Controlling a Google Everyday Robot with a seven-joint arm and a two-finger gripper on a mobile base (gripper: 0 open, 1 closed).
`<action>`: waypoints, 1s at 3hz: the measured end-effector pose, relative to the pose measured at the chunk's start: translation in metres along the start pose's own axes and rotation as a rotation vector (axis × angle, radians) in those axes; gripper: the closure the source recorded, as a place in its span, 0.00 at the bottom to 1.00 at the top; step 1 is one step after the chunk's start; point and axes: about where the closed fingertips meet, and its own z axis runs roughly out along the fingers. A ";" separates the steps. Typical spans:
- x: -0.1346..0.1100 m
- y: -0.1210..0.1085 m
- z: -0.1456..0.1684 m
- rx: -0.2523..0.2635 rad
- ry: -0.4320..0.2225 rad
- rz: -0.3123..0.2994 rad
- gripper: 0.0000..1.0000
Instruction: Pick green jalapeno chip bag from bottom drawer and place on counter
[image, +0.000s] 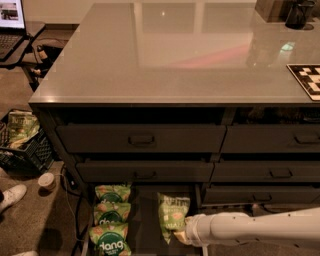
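Note:
The green jalapeno chip bag (172, 215) is an olive-green bag with a tan chip picture. It is held in my gripper above the open bottom drawer (142, 227), right of centre. My gripper (181, 236) comes in from the right on a white arm and sits at the bag's lower right edge, holding it. The counter (170, 55) is the glossy grey worktop above the dark cabinet.
Three brighter green "dang" bags (111, 220) lie in a column at the drawer's left. A crate with bags (22, 142) stands on the floor at left, with a cup (46, 181) and a shoe (12, 196) nearby. A checkered board (307, 80) lies at the counter's right edge.

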 end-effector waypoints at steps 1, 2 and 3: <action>-0.004 0.013 -0.028 0.030 -0.019 -0.010 1.00; -0.016 0.036 -0.061 0.049 -0.040 -0.036 1.00; -0.017 0.037 -0.062 0.050 -0.041 -0.038 1.00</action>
